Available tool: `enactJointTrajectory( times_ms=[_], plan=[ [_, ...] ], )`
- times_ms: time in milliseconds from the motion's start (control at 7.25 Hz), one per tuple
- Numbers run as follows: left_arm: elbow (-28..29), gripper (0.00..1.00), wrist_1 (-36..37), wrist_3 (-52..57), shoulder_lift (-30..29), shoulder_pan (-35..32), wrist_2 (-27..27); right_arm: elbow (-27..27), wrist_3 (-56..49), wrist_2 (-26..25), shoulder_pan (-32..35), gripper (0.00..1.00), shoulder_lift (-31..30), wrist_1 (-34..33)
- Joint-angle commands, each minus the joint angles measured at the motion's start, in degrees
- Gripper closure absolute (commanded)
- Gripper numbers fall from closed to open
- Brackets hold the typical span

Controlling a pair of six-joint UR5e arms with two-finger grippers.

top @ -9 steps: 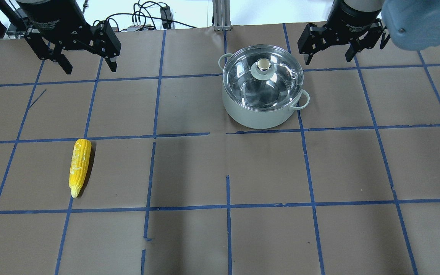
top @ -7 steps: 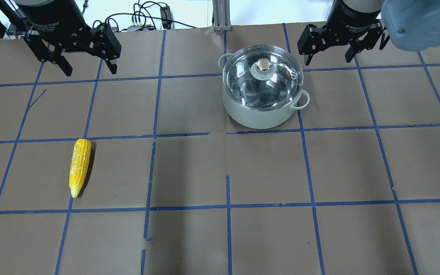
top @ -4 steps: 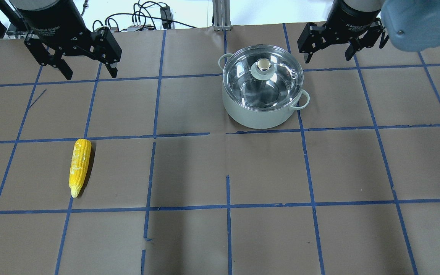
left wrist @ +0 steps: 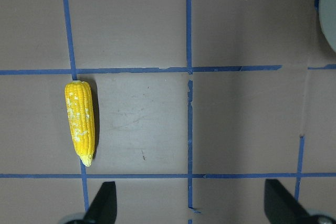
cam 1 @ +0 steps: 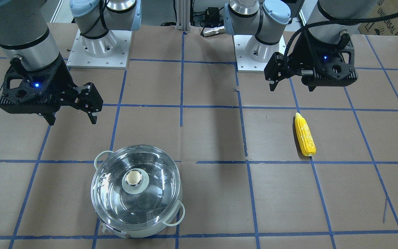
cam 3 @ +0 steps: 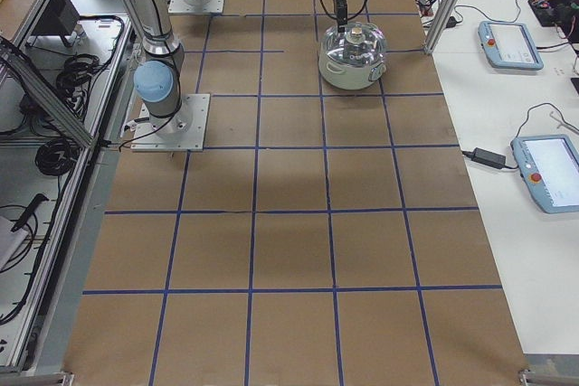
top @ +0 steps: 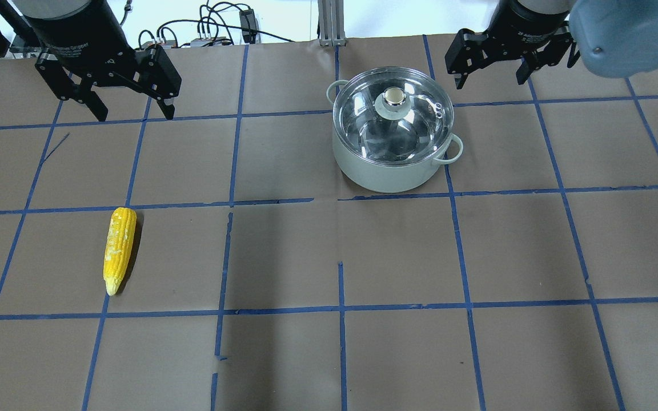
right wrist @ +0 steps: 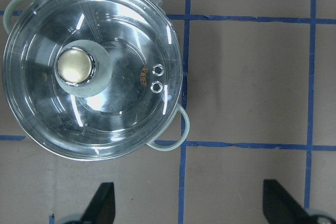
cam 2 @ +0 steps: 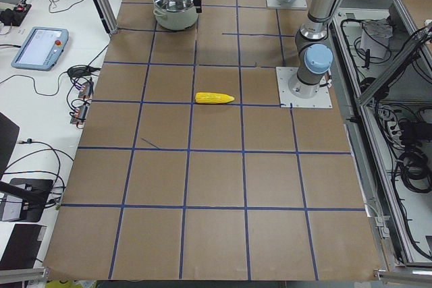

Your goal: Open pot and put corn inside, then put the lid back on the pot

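Observation:
The pot (top: 386,178) stands at the far middle-right of the table, with the glass lid (top: 363,117) seated on it and its knob upright. The corn (top: 119,250) lies flat at the left, pointed end toward the robot. My left gripper (top: 135,115) is open and empty, hovering well beyond the corn. My right gripper (top: 490,82) is open and empty, hovering just right of and slightly nearer me than the pot. The left wrist view shows the corn (left wrist: 80,121) ahead of the open fingers. The right wrist view shows the lid (right wrist: 121,77) and a pot handle (right wrist: 181,127).
The table is covered in brown paper with a blue tape grid. Cables and a power box (top: 215,25) lie past the far edge. The arm bases (cam 1: 98,45) stand at the robot's side. Operator tablets (cam 3: 511,42) lie on a side bench.
My left gripper has shifted slightly nearer, toward the corn's side of the table. My right gripper has drifted slightly farther away. Pot, lid and corn have not moved.

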Motion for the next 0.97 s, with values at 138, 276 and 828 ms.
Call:
enactJointTrajectory(
  times_ms=[138, 276, 828],
  plan=[
    [-0.03, 0.00, 0.21, 0.11, -0.22, 0.00, 0.07, -6.85, 2.62, -2.50, 4.98, 0.00, 7.51, -0.32],
    [-0.38, 0.00, 0.12, 0.20, 0.05, 0.00, -0.02, -9.32, 3.24, -3.13, 7.36, 0.00, 11.90, -1.10],
    [-1.52, 0.00, 0.39, 1.34, 0.49, 0.00, -0.19, -9.61, 3.69, -3.05, 9.49, 0.00, 19.94, -8.84]
  ],
)
